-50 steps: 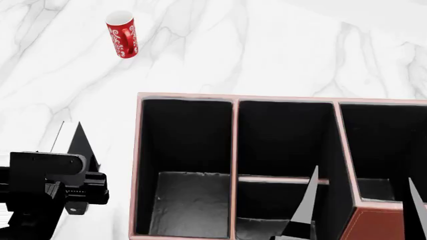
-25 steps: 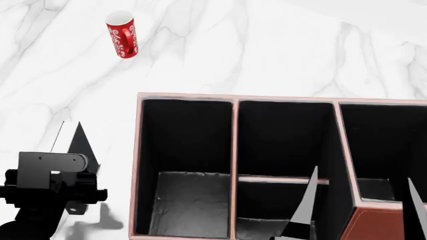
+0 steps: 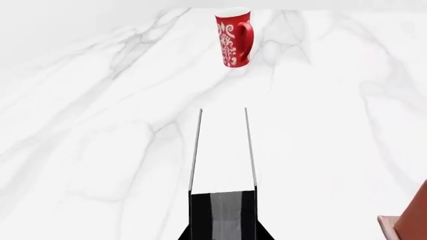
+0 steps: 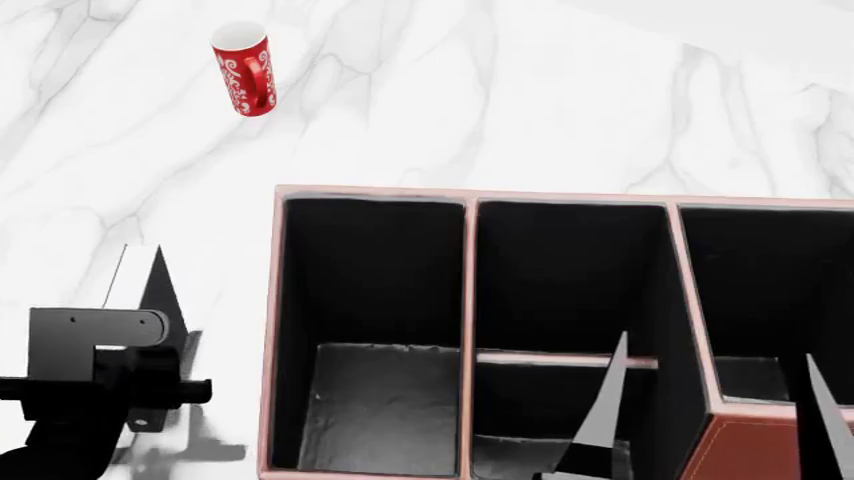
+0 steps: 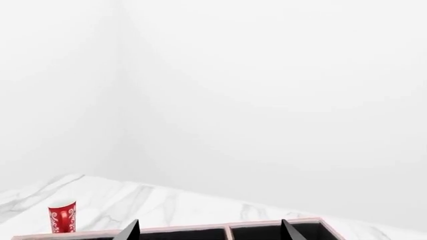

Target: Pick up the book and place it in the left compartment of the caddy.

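Pick under way, placement pending. The book (image 4: 131,280) is pinched edge-on in the left gripper (image 3: 223,227), still standing on the tabletop just outside the caddy (image 4: 574,199) left wall. The left compartment (image 4: 374,300) is seen empty. The right gripper (image 4: 714,350) is spread, holding nothing. No readable text; only white ornament on the red mug (image 4: 244,68).

White marble table (image 4: 561,90) with grey veining spanning the scene; plain white walls (image 5: 267,100) meeting at a corner; lighting even.
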Robot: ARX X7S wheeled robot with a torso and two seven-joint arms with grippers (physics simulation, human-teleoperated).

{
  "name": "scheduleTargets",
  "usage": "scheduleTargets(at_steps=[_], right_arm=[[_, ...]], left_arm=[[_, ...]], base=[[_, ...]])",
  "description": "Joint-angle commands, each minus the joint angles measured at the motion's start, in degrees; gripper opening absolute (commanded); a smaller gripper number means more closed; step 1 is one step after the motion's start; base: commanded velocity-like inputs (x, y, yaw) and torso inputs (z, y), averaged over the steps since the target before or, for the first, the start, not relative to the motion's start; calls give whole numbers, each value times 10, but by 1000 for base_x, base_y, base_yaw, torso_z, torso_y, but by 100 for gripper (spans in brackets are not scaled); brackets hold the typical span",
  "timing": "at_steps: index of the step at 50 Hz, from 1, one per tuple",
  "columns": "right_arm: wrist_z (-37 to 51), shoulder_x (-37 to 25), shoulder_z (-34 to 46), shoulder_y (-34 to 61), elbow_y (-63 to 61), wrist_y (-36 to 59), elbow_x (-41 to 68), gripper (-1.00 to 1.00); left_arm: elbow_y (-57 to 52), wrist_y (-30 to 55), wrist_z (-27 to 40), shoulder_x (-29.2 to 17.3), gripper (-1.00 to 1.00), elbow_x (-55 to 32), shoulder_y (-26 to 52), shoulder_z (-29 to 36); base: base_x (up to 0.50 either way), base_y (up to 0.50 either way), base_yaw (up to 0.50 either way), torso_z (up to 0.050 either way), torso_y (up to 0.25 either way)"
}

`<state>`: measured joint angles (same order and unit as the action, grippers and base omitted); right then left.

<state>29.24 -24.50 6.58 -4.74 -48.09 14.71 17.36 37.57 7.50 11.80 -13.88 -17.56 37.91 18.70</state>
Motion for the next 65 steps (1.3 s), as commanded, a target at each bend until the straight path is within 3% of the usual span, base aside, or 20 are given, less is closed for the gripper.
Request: scheduleTargets(at_steps=[1, 19, 42, 56, 65], right_arm=[[1, -1, 3, 1, 1, 0, 0, 100], [3, -4, 5, 1, 3, -4, 1, 100], [8, -7, 9, 2, -1, 0, 2, 100], [10, -8, 12, 4, -3, 0, 2, 100], [12, -10, 13, 4, -6, 1, 4, 100]], left_arm=[[-116, 50, 24, -23, -100, -16, -19, -10], [-377, 145, 75, -71, -100, -54, -47, -33], [-621, 265, 122, -92, -100, -123, -1, -49], [-738, 354, 164, -78, -100, -205, 44, -65], [-758, 370, 179, -58, -100, -234, 49, -63]], base=[[0, 0, 0, 0, 0], [0, 0, 0, 0, 1], [0, 0, 0, 0, 1], [0, 0, 0, 0, 1], [0, 0, 0, 0, 2]])
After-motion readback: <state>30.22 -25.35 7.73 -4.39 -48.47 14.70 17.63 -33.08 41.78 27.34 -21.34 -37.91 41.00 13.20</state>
